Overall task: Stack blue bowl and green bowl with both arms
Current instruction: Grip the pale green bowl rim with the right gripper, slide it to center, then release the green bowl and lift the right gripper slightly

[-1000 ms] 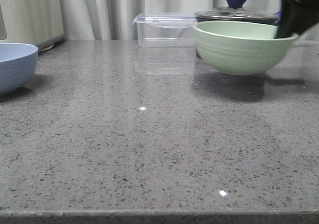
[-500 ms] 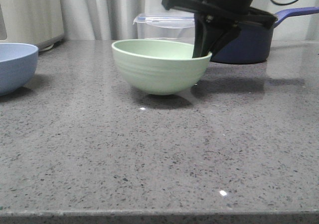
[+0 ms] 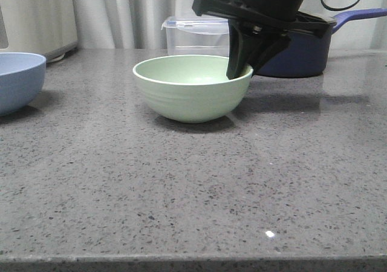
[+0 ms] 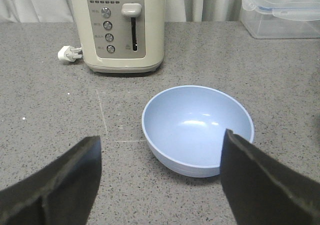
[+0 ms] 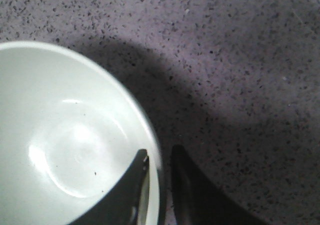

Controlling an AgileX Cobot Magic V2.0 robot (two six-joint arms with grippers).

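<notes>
Green bowl point(image 3: 191, 87), upright on the grey speckled worktop point(image 3: 193, 193) near its middle, being released at its right rim by the right gripper point(image 3: 240, 72): jaws opening around the wall, one finger inside, one outside. Blue bowl point(image 4: 197, 128), upright at the worktop's far left, well apart from the green bowl and free of contact. Left gripper point(image 4: 160, 180) above and near the blue bowl, jaws spread wide, holding nothing. Behind: toaster point(image 4: 120, 27), clear lidded container point(image 3: 199, 36), navy saucepan point(image 3: 302, 51).
</notes>
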